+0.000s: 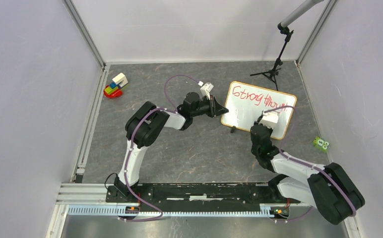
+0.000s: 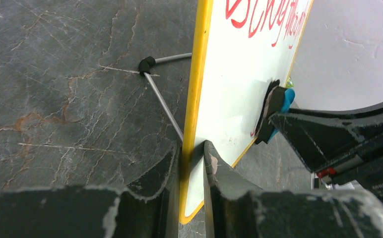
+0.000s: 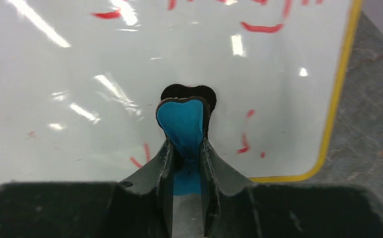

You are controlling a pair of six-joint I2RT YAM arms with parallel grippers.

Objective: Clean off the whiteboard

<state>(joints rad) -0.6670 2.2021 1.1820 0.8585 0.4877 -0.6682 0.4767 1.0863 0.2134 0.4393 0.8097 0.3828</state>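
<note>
Left gripper (image 2: 192,151) pinches whiteboard (image 2: 229,79), right gripper (image 3: 185,145) squeezes eraser (image 3: 182,119), over veined grey tabletop (image 2: 55,99).

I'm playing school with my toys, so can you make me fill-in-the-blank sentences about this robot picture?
The handwritten marks are ____. The right end effector holds a ____ eraser against the whiteboard. The left end effector is clamped on the ____.
Missing words: red, blue, whiteboard.

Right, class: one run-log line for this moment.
left gripper: shut on whiteboard edge | right gripper: shut on blue eraser, against whiteboard | red writing present
</note>
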